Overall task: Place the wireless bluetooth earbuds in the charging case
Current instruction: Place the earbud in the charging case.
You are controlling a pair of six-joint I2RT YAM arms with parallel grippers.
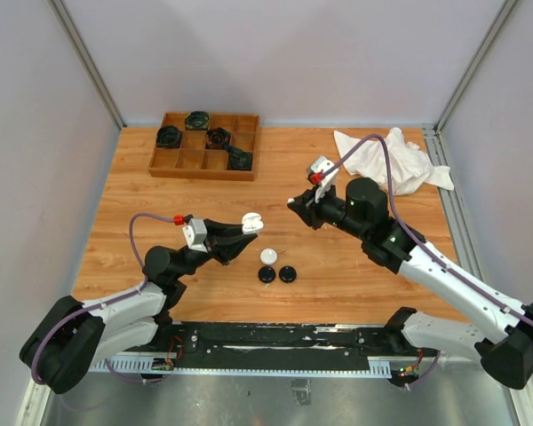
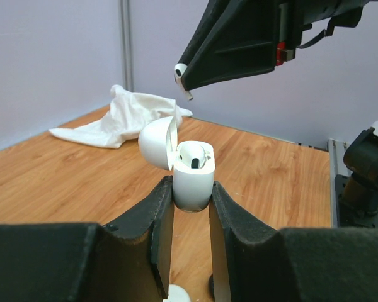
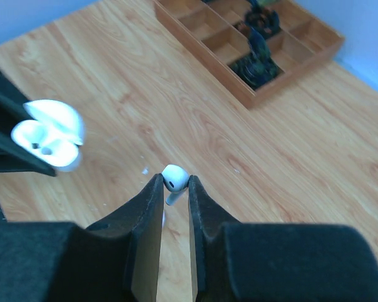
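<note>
Earbud (image 3: 174, 176), white, is pinched by its head at the very tips of the right pincer (image 3: 174, 184), jaws almost together and stem hanging free. It is in the air, apart from the charging case (image 2: 192, 179). The left pincer (image 2: 192, 196) is clamped narrowly on the case's lower body, with the lid hinged open to one side.

So slight a hold could let the earbud twist or slip. A skewed stem would catch the rim rather than its socket, and a hard push might rock the case in its grip. The open lid may crowd the right pincer's approach.

Below, on the worktop (image 1: 355, 266), lie a white puck (image 1: 268, 256) and two black pucks (image 1: 266, 274). A wooden tray (image 1: 200, 174) and a cloth (image 1: 395, 160) lie well clear.
</note>
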